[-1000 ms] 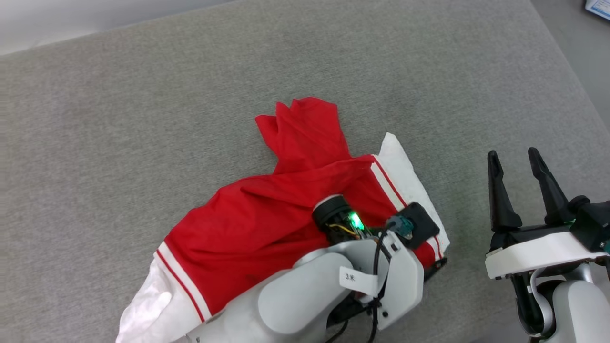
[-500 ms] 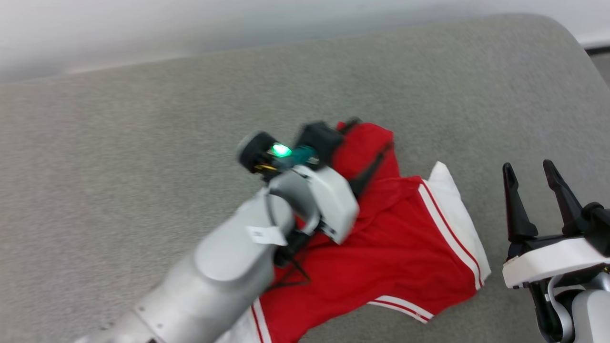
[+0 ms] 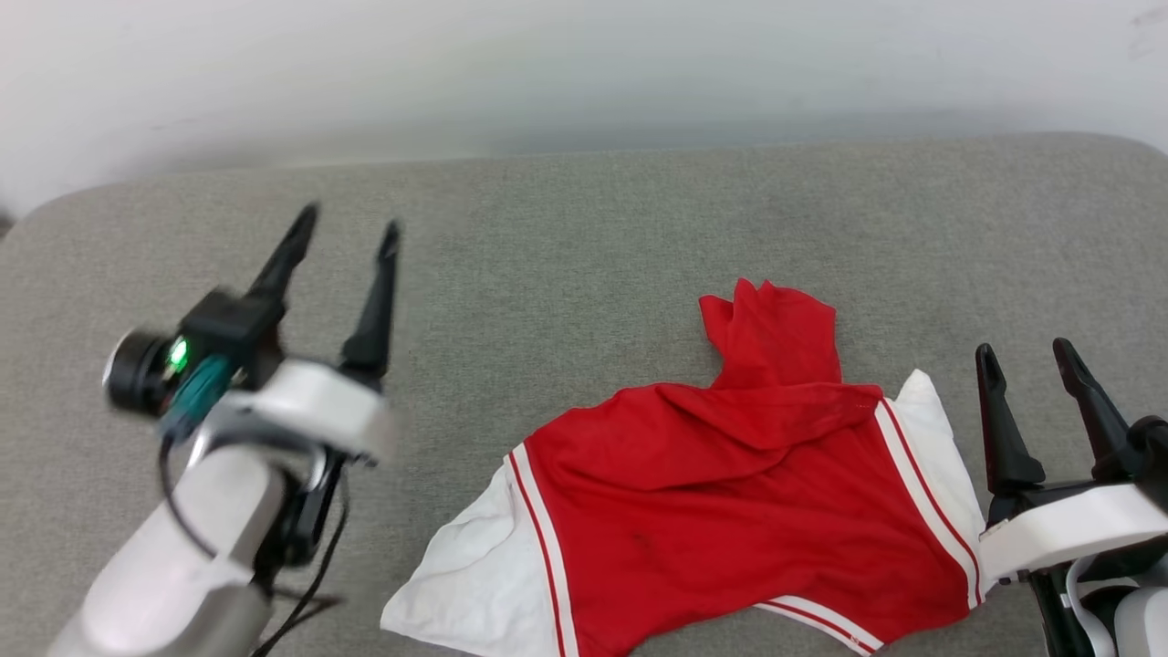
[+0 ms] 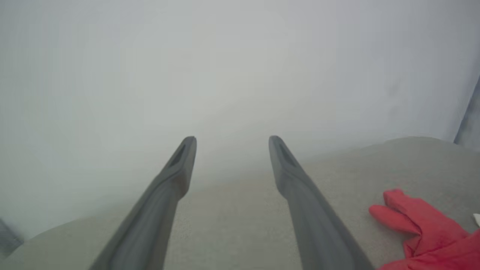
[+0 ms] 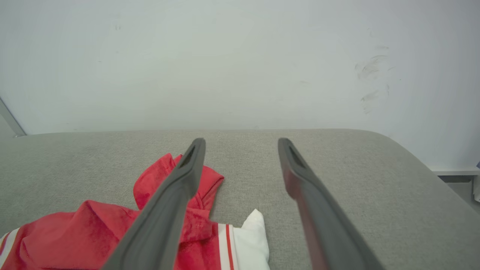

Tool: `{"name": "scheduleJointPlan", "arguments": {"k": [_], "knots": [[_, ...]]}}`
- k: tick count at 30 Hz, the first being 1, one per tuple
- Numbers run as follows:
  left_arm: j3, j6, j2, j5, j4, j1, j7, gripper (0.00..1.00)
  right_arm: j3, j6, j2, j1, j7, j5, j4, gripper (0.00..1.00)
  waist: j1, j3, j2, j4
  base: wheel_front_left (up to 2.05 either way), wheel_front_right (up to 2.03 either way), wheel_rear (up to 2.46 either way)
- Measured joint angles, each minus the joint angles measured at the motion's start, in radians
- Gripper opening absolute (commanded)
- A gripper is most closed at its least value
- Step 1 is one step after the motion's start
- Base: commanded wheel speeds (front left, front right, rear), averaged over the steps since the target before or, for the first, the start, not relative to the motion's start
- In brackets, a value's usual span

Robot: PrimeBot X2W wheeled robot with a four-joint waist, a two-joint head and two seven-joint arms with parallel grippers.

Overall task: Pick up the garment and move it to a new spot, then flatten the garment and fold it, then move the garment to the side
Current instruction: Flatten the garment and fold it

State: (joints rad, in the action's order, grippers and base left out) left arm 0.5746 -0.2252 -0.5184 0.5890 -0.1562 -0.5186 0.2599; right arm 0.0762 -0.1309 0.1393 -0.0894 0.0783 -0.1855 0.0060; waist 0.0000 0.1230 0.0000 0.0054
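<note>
Head view: a crumpled red T-shirt [image 3: 730, 474] with white sleeves (striped trim showing) lies on a grey cushion's [image 3: 593, 228] right half; left gripper [image 3: 349, 222] over the cushion's left half, right gripper [image 3: 1023, 349] at its right edge, both spread open, empty

No legible text, number, brand or sign in any view. Red T-shirt [image 3: 730, 511]: upturned face is plain red cloth. Its only markings are red-white stripes where the white sleeves join and along one curved edge. No lettering can be read there.
</note>
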Motion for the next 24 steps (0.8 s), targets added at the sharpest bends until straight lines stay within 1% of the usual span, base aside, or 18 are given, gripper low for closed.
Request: {"name": "scheduleJointPlan", "arguments": {"k": [3,5,10,13,16,19,21,24], "knots": [[-0.044,-0.027,-0.040,0.016,0.083,0.122,0.000,1.00,0.001,0.000,-0.001,0.017,0.002,-0.007,-0.004,1.00,0.0000,-0.006,0.0000,0.007,0.00,0.00,0.00],[-0.075,-0.038,-0.049,0.016,0.137,0.194,0.002,1.00,0.002,0.000,-0.002,0.024,0.003,-0.009,-0.004,1.00,0.0000,-0.008,0.0000,0.010,0.00,0.00,0.00],[-0.132,-0.056,-0.029,0.022,0.231,0.367,0.003,1.00,0.001,0.000,-0.004,0.043,0.010,-0.016,-0.004,1.00,0.0000,-0.010,0.0000,0.015,0.00,0.00,0.00],[-0.136,-0.047,-0.010,0.022,0.254,0.437,0.003,1.00,0.002,0.000,-0.006,0.051,0.012,-0.017,-0.003,1.00,0.0000,-0.010,0.0000,0.016,0.00,0.00,0.00],[-0.122,-0.033,-0.009,0.036,0.263,0.475,-0.007,1.00,0.000,0.000,-0.007,0.053,0.014,-0.017,-0.002,1.00,0.0000,-0.005,0.0000,0.016,0.00,0.00,0.00],[-0.105,-0.023,-0.026,0.057,0.287,0.480,-0.071,1.00,-0.001,0.000,-0.006,0.053,0.013,-0.018,-0.003,1.00,0.0000,0.002,0.0000,0.017,0.00,0.00,0.00],[-0.078,-0.012,-0.050,0.066,0.306,0.480,-0.146,1.00,-0.004,0.000,-0.005,0.052,0.012,-0.018,-0.004,1.00,0.0000,0.011,0.0000,0.016,0.00,0.00,0.00],[-0.039,-0.008,-0.094,0.076,0.338,0.481,-0.278,1.00,-0.007,0.000,-0.004,0.049,0.009,-0.018,-0.005,1.00,0.0000,0.027,0.0000,0.012,0.00,0.00,0.00]]}}
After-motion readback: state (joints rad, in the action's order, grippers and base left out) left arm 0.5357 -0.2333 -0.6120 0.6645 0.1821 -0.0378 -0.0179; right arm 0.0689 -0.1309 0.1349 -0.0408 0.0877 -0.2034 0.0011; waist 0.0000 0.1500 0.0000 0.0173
